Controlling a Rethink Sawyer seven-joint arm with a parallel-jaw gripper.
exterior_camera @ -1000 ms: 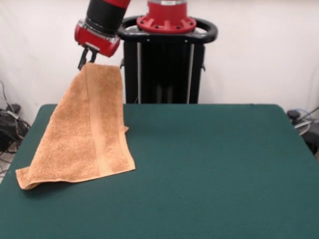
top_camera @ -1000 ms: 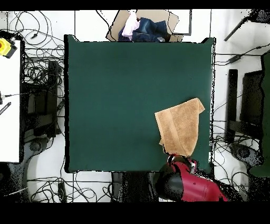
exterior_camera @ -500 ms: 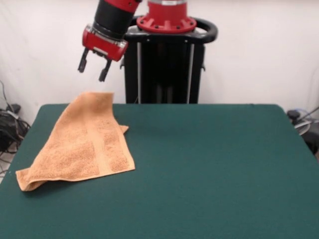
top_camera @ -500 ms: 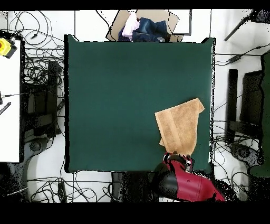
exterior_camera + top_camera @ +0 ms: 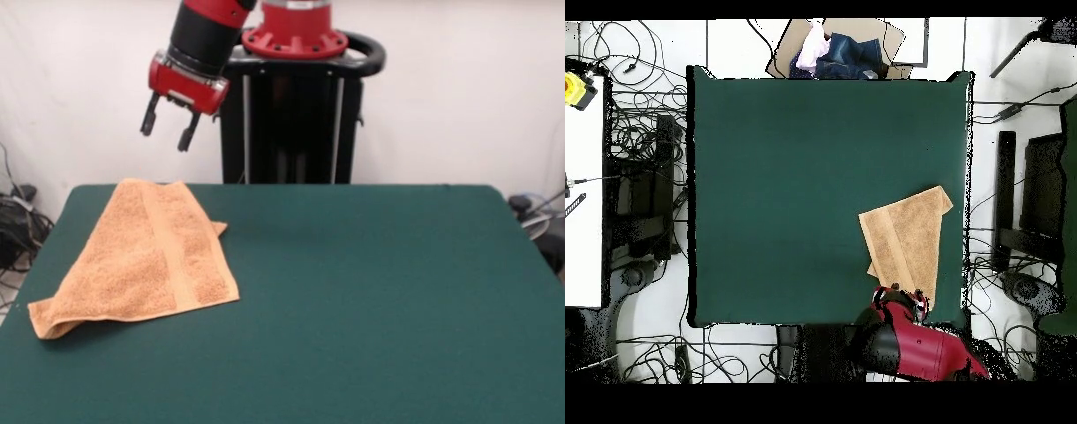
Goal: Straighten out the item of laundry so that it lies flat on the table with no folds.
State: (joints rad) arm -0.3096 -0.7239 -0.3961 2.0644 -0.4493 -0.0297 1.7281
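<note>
- Gripper [image 5: 165, 132] [image 5: 898, 296]: fingers spread, holding nothing, raised clear above the towel's far end.
- Towel [image 5: 150, 259] [image 5: 907, 240]: on the table [image 5: 371, 300] [image 5: 795, 180], partly folded, directly below the gripper, near one table edge.

No legible text, label, brand mark, number or sign appears in either view; the towel [image 5: 146, 258], the tabletop [image 5: 380, 300] and the red and black arm [image 5: 205, 35] all present plain, unmarked surfaces
</note>
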